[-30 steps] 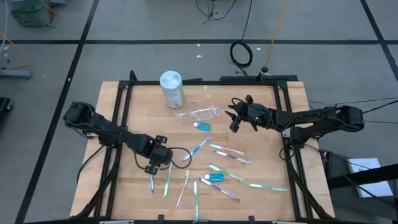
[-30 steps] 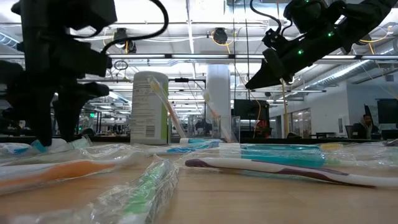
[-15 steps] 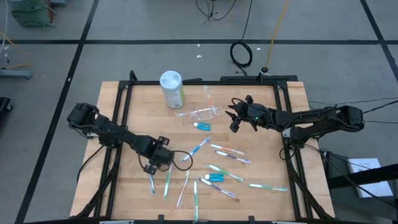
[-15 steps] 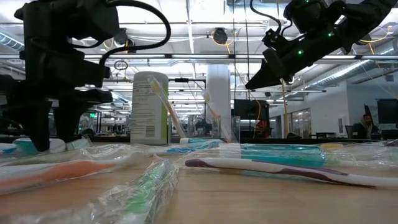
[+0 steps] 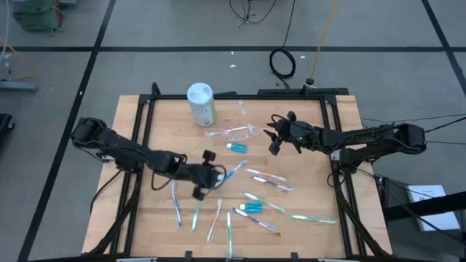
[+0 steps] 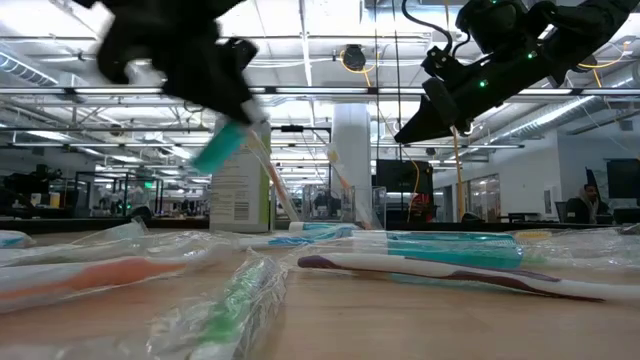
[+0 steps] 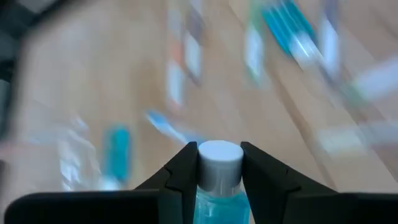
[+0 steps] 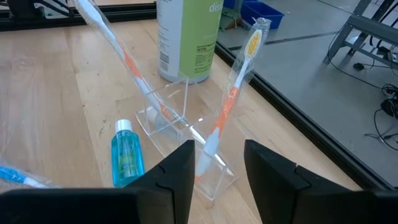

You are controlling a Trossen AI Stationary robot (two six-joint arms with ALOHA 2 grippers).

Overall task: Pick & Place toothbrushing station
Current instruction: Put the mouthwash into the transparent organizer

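My left gripper [image 5: 211, 175] hangs over the middle of the table, shut on a small blue mouthwash bottle [image 7: 219, 186] with a white cap; the low view shows the bottle [image 6: 220, 148] in the air. My right gripper [image 5: 274, 145] stands open above the table, right of the clear holder [image 5: 237, 133]. The holder [image 8: 186, 134] stands on the wood with two wrapped toothbrushes [image 8: 233, 93] leaning in it. A second blue bottle [image 8: 127, 158] lies beside it. Several wrapped toothbrushes [image 5: 266, 178] lie scattered over the near half of the table. My left gripper pinches the bottle between its two fingers [image 7: 186, 165] at its capped end, one finger on either side of the white cap [image 7: 208, 167]. The fingers slant downward. The bottle is lifted clear of the table and sits tilted in the hold [image 6: 222, 145].
A white-and-green canister [image 5: 202, 104] stands at the far left, close to the holder. Black frame rails [image 5: 142, 124] run along the table's left, right and far edges. More wrapped toothbrushes [image 5: 176, 207] lie near the front edge.
My left gripper has risen from the table's near left and swung toward the table's middle, tipping from pointing straight down to a slant. The blue bottle, which lay on the table between its fingers, has come up with it and hangs clear.
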